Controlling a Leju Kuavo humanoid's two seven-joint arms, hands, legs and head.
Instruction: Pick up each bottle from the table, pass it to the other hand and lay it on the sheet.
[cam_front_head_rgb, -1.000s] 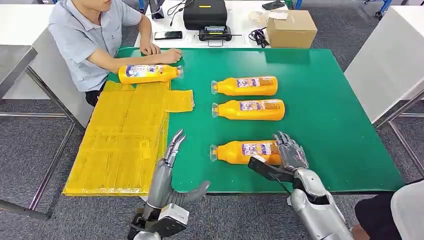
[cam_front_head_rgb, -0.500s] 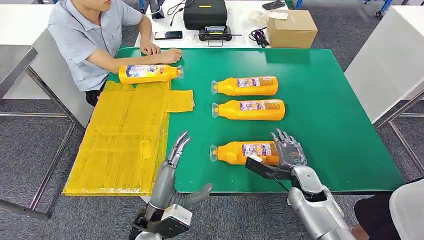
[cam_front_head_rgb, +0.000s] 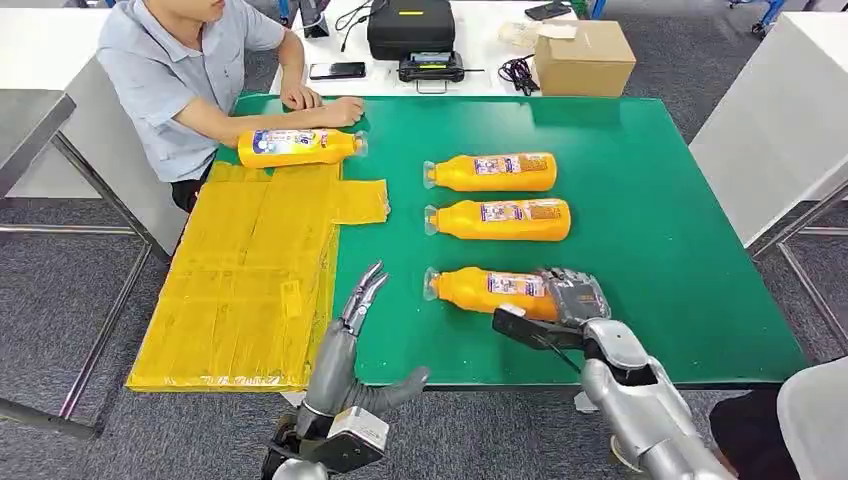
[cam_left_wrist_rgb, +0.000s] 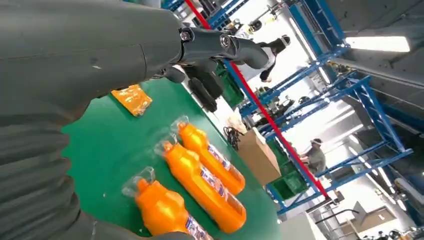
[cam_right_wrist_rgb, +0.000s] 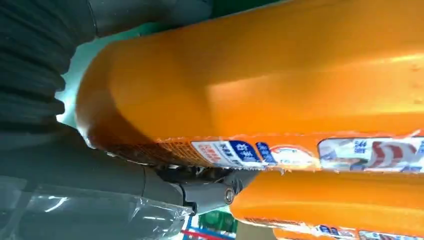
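While my right hand (cam_front_head_rgb: 572, 300) grasps the base end of the nearest bottle (cam_front_head_rgb: 490, 291), that bottle lies on the green table (cam_front_head_rgb: 660, 250) near the front edge, cap pointing left. My left hand (cam_front_head_rgb: 350, 330) hovers over the near edge, fingers released and spread, holding nothing. The yellow sheet (cam_front_head_rgb: 250, 270) lies to the left, with one bottle at its far end (cam_front_head_rgb: 298, 147) by a person's hand (cam_front_head_rgb: 343, 111).

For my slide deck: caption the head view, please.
Right hand grips the nearest orange plastic bottle on the green table; left hand waits open.
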